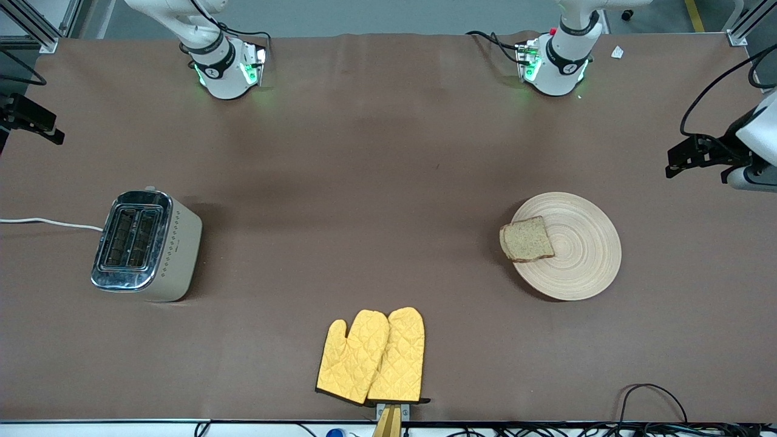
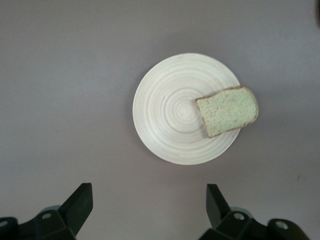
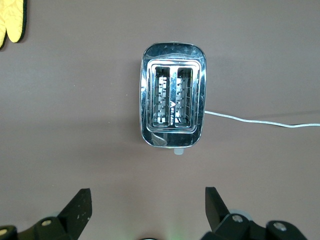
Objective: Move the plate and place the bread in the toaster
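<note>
The plate (image 1: 576, 255) lies on the brown table toward the left arm's end. The bread (image 1: 527, 240) lies flat on its rim on the side toward the toaster, slightly overhanging the edge. The toaster (image 1: 145, 246) stands toward the right arm's end, both slots empty, its white cord (image 1: 48, 222) trailing off the table's end. My left gripper (image 2: 148, 192) is open and empty, high over the table beside the plate (image 2: 170, 120) and bread (image 2: 227, 111); it shows at the front view's edge (image 1: 680, 161). My right gripper (image 3: 146, 195) is open and empty, high over the table beside the toaster (image 3: 172, 102), and shows in the front view (image 1: 48, 128).
A pair of yellow oven mitts (image 1: 373, 358) lies at the table's edge nearest the front camera, midway between toaster and plate. Black cables (image 1: 649, 403) run along that edge. A small white scrap (image 1: 617, 53) lies near the left arm's base.
</note>
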